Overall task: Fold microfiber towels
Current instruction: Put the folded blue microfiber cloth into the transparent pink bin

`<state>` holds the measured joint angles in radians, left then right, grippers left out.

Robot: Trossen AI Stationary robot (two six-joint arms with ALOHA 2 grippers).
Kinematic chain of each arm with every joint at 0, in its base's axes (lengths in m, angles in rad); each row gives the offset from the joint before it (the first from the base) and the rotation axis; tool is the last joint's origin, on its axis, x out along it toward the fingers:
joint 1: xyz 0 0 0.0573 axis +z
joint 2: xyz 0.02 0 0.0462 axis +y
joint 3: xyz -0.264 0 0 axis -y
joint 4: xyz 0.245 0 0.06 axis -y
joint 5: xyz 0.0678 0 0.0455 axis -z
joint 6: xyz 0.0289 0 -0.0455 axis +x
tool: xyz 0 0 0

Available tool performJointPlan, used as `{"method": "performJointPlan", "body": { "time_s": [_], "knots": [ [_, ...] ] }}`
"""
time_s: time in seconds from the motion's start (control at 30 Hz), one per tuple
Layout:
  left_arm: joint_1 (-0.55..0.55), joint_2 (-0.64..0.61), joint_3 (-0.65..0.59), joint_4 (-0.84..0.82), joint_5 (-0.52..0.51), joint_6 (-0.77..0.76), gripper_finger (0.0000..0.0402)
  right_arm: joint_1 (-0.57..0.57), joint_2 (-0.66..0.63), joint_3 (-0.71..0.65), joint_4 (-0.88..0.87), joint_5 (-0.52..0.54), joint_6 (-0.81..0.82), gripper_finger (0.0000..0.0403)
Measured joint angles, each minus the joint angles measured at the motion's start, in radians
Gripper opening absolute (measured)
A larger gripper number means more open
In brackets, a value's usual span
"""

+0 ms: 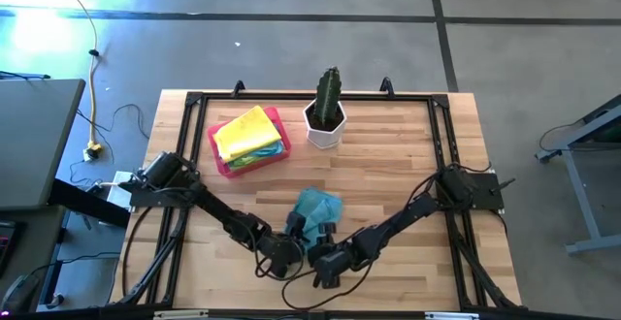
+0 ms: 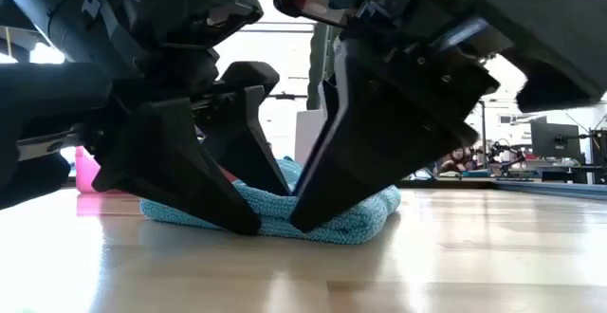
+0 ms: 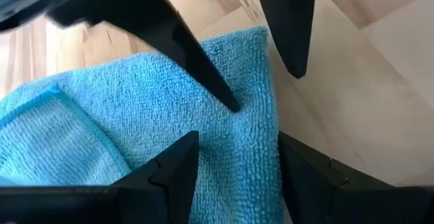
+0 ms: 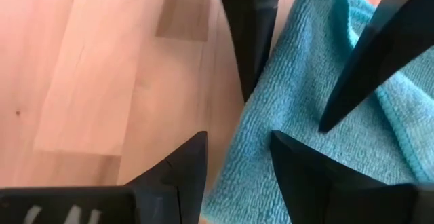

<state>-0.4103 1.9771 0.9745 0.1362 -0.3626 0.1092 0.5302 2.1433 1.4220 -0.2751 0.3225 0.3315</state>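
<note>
Both grippers, left gripper (image 1: 287,246) and right gripper (image 1: 328,254), sit low at the near edge of the light blue towel (image 1: 317,207), jaws spread and nothing pinched. That towel lies folded in front of the cactus pot (image 1: 325,126); other towels (image 1: 248,134) fill the pink tray (image 1: 222,164) left of it. To do this well: pinch only one layer at each near corner, lift together, keep edges aligned.

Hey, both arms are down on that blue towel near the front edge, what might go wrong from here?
The left gripper and right gripper have open jaws planted close together on the blue towel, so they may collide. If each closes on a different layer, the towel may fold crooked. Any pull may drag it on the table.
</note>
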Motion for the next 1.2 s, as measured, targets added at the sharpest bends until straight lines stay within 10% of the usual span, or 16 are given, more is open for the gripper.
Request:
{"method": "performJointPlan", "body": {
  "time_s": [0.33, 0.63, 1.2],
  "knots": [
    [0.015, 0.018, 0.003, -0.033, 0.031, -0.013, 0.0150, -0.013, -0.002, 0.001, 0.015, 0.000, 0.000, 0.0154],
    [0.014, 0.020, 0.000, -0.037, 0.075, -0.106, 0.0011, -0.012, -0.036, 0.002, -0.010, -0.001, 0.000, 0.0154],
    [0.076, -0.194, -0.009, -0.169, 0.319, -0.346, 0.0001, 0.040, -0.333, 0.003, -0.356, 0.106, 0.070, 0.0154]
  ]
}}
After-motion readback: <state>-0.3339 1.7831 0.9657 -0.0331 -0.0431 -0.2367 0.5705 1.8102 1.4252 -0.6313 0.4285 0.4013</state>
